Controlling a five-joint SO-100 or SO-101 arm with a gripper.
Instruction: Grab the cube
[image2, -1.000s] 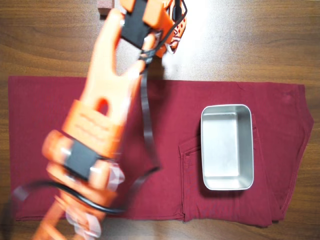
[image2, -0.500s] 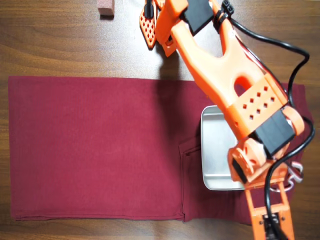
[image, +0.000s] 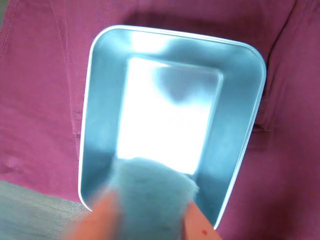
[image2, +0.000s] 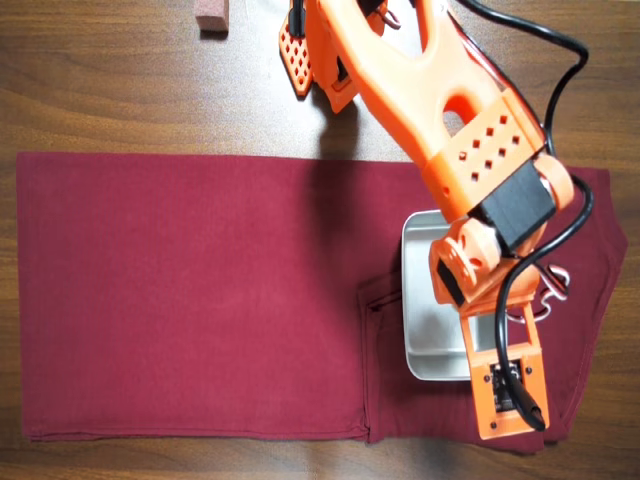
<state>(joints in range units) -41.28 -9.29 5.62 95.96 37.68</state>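
In the wrist view, the orange two-finger gripper (image: 150, 212) enters from the bottom edge, its blurred orange fingers (image: 100, 217) closed against the two sides of the small pale cube (image: 152, 192), which looks bluish-grey and fuzzy here because it sits so close to the lens. The cube is clenched between the fingers and hangs above the near end of the rectangular steel tray (image: 100, 100) with rounded corners. The tray's flat floor is washed out by a bright glare, with a dim grey reflection near its upper middle; nothing can be made out lying inside it. The tray rests on a dark red cloth (image: 40, 75), and a strip of grey-brown table surface (image: 30, 210) shows at the lower left corner of that view. In the overhead view, the orange arm (image2: 440, 110) reaches from the top of the picture down over the steel tray (image2: 420, 240), covering most of it and hiding the gripper's tip and the cube. The dark red cloth (image2: 190, 300) spreads wide across the wooden table (image2: 120, 80). A small reddish-pink block (image2: 212, 14) lies on the bare wood at the top edge, well apart from the tray.
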